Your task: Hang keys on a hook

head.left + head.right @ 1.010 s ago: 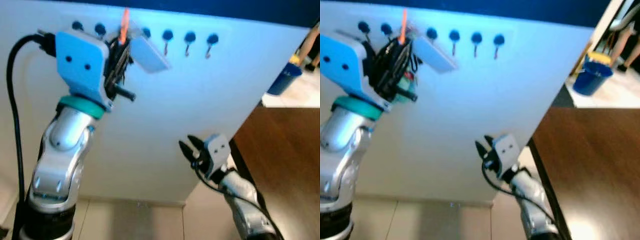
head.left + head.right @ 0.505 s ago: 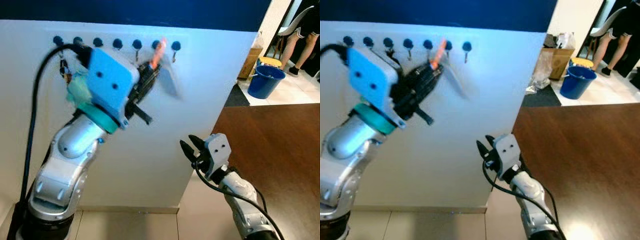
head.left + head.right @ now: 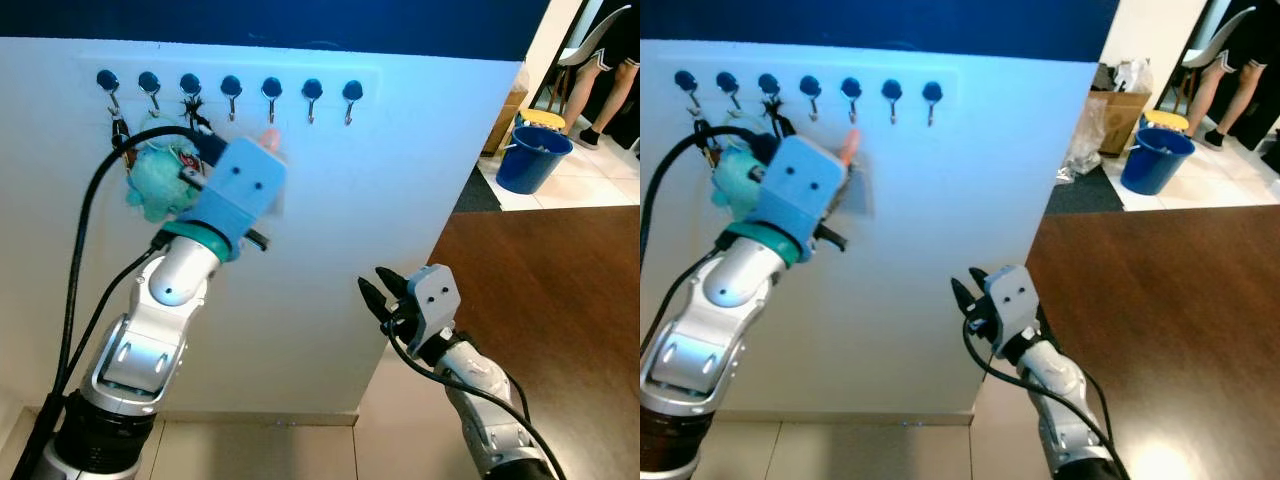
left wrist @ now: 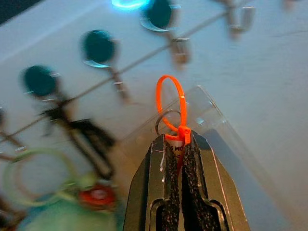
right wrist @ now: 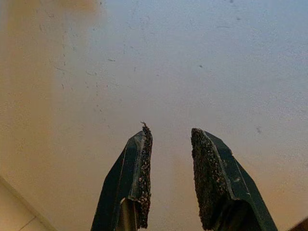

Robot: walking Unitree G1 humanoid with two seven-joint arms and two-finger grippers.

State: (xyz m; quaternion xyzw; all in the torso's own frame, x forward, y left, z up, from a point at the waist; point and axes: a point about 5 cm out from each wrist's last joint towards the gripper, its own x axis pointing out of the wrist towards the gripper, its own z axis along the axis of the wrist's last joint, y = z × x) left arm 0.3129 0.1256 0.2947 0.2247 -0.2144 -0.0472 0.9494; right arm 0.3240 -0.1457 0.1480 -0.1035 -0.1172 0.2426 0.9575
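Observation:
A row of several dark-capped hooks (image 3: 271, 88) runs along the white wall (image 3: 400, 180). My left gripper (image 4: 175, 142) is shut on a key ring with an orange loop (image 4: 171, 98) and a clear plastic tag (image 4: 216, 130). It is held just below the hooks, with the loop close to one hook (image 4: 108, 60) but apart from it. The blue wrist mount (image 3: 240, 185) covers the fingers in the head views, where the orange tip (image 3: 268, 138) peeks above it. My right gripper (image 3: 378, 290) hangs low by the wall, open and empty.
A teal plush keychain (image 3: 155, 180) and black keys (image 4: 91, 134) hang on the leftmost hooks. A blue bucket (image 3: 532, 160) and a person (image 3: 600, 60) are at the far right. A brown wooden surface (image 3: 540, 280) lies to the right of the wall.
The head view has swung and steadied. My left gripper with the tag has moved right and lower along the hook row. The right arm has stayed put.

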